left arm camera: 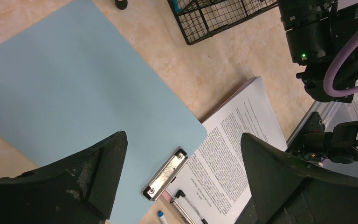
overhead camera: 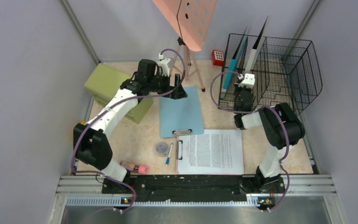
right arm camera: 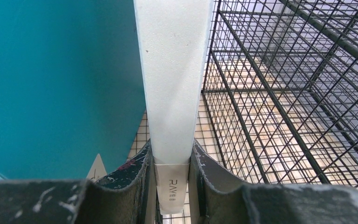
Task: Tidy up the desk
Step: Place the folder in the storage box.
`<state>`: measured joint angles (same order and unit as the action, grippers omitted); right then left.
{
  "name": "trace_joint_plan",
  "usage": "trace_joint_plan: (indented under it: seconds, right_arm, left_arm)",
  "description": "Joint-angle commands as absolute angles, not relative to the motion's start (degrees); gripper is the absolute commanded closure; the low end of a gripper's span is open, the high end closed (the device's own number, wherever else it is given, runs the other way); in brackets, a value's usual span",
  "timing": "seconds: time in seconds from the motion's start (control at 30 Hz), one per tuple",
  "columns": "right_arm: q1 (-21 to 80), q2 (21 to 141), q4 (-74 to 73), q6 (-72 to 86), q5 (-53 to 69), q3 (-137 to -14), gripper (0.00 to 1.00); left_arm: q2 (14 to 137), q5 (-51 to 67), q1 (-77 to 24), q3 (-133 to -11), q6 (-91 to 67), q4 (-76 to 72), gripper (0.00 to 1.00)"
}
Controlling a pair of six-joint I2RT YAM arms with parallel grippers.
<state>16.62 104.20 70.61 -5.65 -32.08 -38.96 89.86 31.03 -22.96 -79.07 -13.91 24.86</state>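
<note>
The desk (overhead camera: 144,135) is a pale marbled tabletop. A light-blue clipboard (overhead camera: 182,112) (left arm camera: 74,84) lies flat at its middle, metal clip (left arm camera: 165,173) towards the near edge. My left gripper (overhead camera: 179,91) (left arm camera: 182,136) hovers over it, open, nothing between the fingers. At the back right stands a black wire rack (overhead camera: 289,70) (right arm camera: 284,93). My right gripper (overhead camera: 244,91) (right arm camera: 171,149) is shut on the edge of a thin white folder (overhead camera: 254,51) (right arm camera: 172,70) that stands upright in the rack. A teal folder (overhead camera: 230,67) (right arm camera: 51,84) stands just left of it.
A printed sheet on a second clipboard (overhead camera: 214,151) (left arm camera: 233,140) lies near the front. Left of it are a pen (overhead camera: 168,154), a small round lid (overhead camera: 161,148) and a pink object (overhead camera: 137,167). A green cabinet (overhead camera: 109,86), pink stand (overhead camera: 191,21) and red box (overhead camera: 218,57) stand behind.
</note>
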Motion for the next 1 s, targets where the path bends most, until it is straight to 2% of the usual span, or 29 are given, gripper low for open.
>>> trace_joint_plan:
  seconds: [0.0,0.27,0.5,0.77,0.97]
  right_arm:
    - [15.4,101.5,70.0,-2.1,-26.1,-40.4,0.79]
    - [15.0,97.8,65.1,2.3,-26.0,-39.6,0.56]
    - [14.9,92.0,59.2,3.1,-24.8,-38.9,0.40]
    - [14.6,81.1,47.1,3.2,-23.8,-39.5,0.33]
    - [14.6,70.9,28.7,3.8,-20.7,-44.3,0.27]
  left_arm:
    - [89.9,31.3,-23.1,-80.9,-14.3,23.6,0.03]
    - [89.7,31.3,-23.1,-81.2,-13.8,24.3,0.03]
    - [89.0,31.4,-23.1,-81.5,-13.7,24.7,0.03]
    - [87.6,31.4,-23.1,-81.2,-13.7,25.1,0.03]
    - [86.3,30.9,-23.1,-80.9,-12.7,25.9,0.03]
